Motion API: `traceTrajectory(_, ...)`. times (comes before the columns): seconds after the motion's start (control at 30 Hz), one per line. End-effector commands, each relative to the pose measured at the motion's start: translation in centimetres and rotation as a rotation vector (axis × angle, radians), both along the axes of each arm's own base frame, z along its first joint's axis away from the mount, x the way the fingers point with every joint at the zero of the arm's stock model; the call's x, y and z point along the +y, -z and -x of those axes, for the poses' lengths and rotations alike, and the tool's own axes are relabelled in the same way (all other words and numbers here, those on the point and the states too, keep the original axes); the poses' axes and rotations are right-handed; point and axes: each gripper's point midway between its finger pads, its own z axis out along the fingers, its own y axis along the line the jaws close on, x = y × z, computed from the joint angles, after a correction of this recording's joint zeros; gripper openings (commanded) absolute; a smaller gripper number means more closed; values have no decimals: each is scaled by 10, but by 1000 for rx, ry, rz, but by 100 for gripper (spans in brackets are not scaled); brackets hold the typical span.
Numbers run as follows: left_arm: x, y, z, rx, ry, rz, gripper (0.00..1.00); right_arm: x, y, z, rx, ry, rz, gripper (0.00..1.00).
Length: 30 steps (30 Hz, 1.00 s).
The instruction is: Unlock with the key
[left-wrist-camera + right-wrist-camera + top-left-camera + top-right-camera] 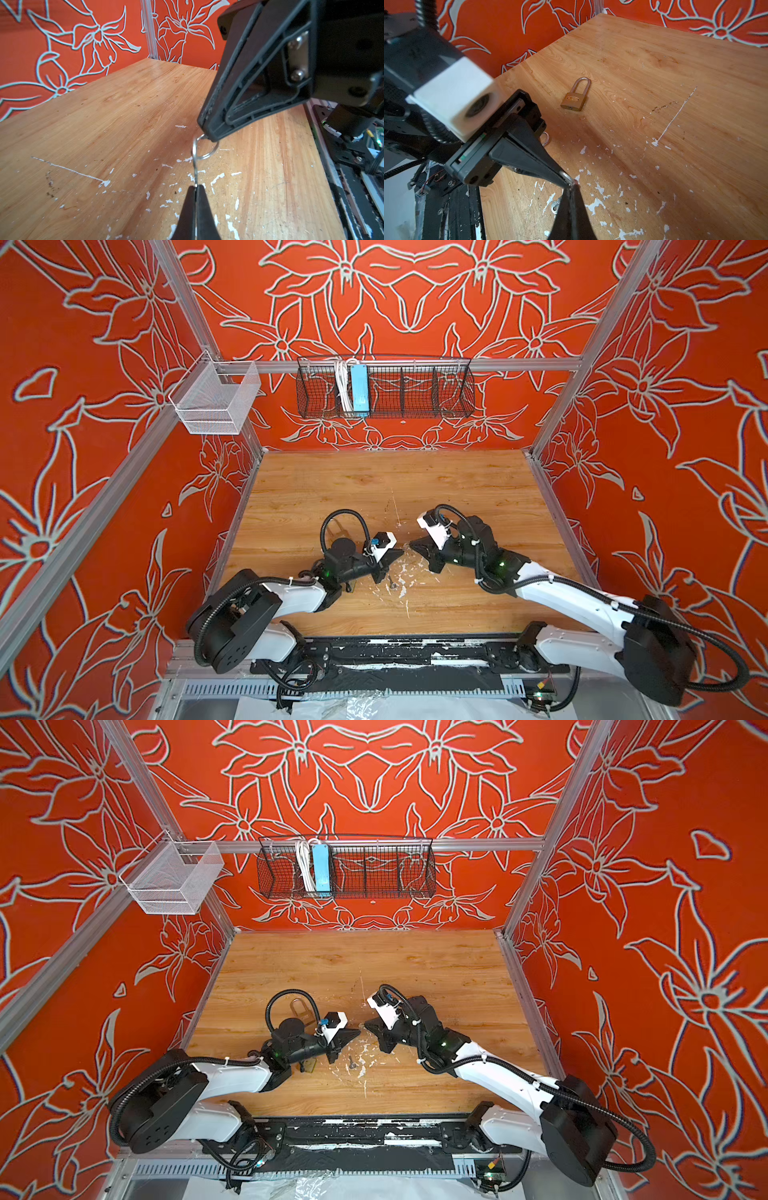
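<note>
The left gripper point(195, 188) is pinched tight on the key point(195, 170), seen edge-on. The right gripper point(207, 134), also closed, nips the key ring point(204, 148) at the key's far end. The brass padlock point(574, 97) lies flat on the wooden table point(675, 93), apart from both and unheld. Opposing pulls could twist the thin key loose, and pushing it in would likely slide the free padlock.

You're looking into a robot lab test cell
Your aluminium frame point(189, 302) boxes in a scuffed wood table point(374, 481), printed red flower panels point(415, 290) serve as walls, wire baskets point(415, 389) hang off the frame, and two arms point(299, 597) sit on a black base point(415, 655) at the front edge
</note>
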Motion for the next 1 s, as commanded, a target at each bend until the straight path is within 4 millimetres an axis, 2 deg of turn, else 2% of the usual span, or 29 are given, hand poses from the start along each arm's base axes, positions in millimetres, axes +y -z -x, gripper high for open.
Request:
traceTrajectory(0.0,1,-5,-4,-50,-30,-29,0,-7,6,-8,3,49,24,2)
traceTrajectory(0.03,2,-3,-5,-49,-41,-42,0,-8,5,-8,0,50,22,16)
traceTrajectory(0.13,4,-1,-11,-54,-85,-80,0,-8,5,-9,-2,55,18,20)
traceTrajectory(0.23,9,3,-18,-63,-143,-150,0,-13,6,-13,-5,85,23,34)
traceTrajectory(0.33,11,4,-22,-100,-191,-248,0,-21,8,-20,-14,145,37,42)
traceTrajectory(0.53,8,1,-17,-305,-245,-565,0,-58,3,-39,-33,345,-6,46)
traceTrajectory(0.67,20,-24,-13,-448,-310,-619,0,-99,-6,-48,-17,496,-130,46)
traceTrajectory(0.77,28,-39,-10,-565,-310,-649,0,-121,-14,-47,-28,563,-223,47)
traceTrajectory(0.83,29,-48,-8,-640,-295,-669,0,-127,-18,-46,-28,574,-276,47)
traceTrajectory(0.97,19,-61,-6,-829,-227,-755,0,-128,-23,-45,-25,551,-342,48)
